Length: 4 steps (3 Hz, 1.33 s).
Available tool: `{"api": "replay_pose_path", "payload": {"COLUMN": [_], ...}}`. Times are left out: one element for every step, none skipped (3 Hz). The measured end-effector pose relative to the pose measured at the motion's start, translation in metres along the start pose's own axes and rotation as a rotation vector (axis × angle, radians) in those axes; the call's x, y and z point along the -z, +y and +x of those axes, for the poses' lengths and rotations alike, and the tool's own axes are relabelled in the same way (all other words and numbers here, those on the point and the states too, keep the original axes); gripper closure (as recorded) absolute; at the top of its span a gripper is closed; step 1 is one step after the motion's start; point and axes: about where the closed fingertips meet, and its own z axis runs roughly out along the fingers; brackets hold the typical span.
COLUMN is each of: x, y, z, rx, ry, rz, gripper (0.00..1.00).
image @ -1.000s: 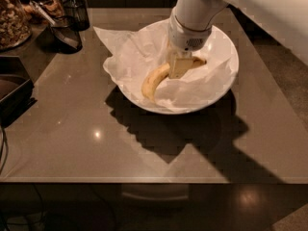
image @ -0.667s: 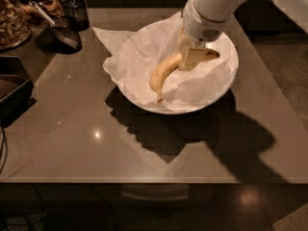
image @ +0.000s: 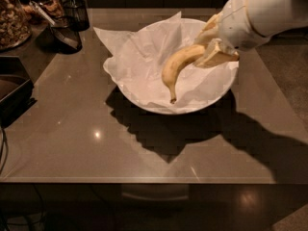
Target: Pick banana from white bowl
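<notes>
The white bowl point(image: 144, 100) sits on the table's far middle, lined with crumpled white paper point(image: 139, 52). My gripper point(image: 210, 46) comes in from the upper right and is shut on the upper end of the banana point(image: 174, 69). The banana is yellow and curved, and hangs down to the left with its dark tip pointing at the paper. It is lifted above the bowl's inside, over its right half. The cream fingers point(image: 217, 57) clamp the banana's end from both sides.
A brown table top point(image: 96, 148) carries the bowl. A dark scoop-like container point(image: 65, 35) and a black mesh holder point(image: 77, 11) stand at the far left. A jar of nuts point(image: 12, 18) and a dark tray point(image: 12, 90) lie at the left edge.
The gripper has risen and moved right with the banana in it. The banana has come up off the paper and now hangs from the fingers.
</notes>
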Motion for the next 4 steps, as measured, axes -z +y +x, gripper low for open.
{"api": "replay_pose_path", "payload": {"x": [0.04, 0.08, 0.113, 0.113], "y": [0.007, 0.013, 0.014, 0.014], "z": [-0.006, -0.052, -0.097, -0.097], "rx": [0.02, 0.104, 0.213, 0.213], "ry": [-0.104, -0.179, -0.208, -0.208], "rz": [0.104, 0.167, 0.213, 0.213], "gripper": [1.0, 1.0, 1.0, 1.0]}}
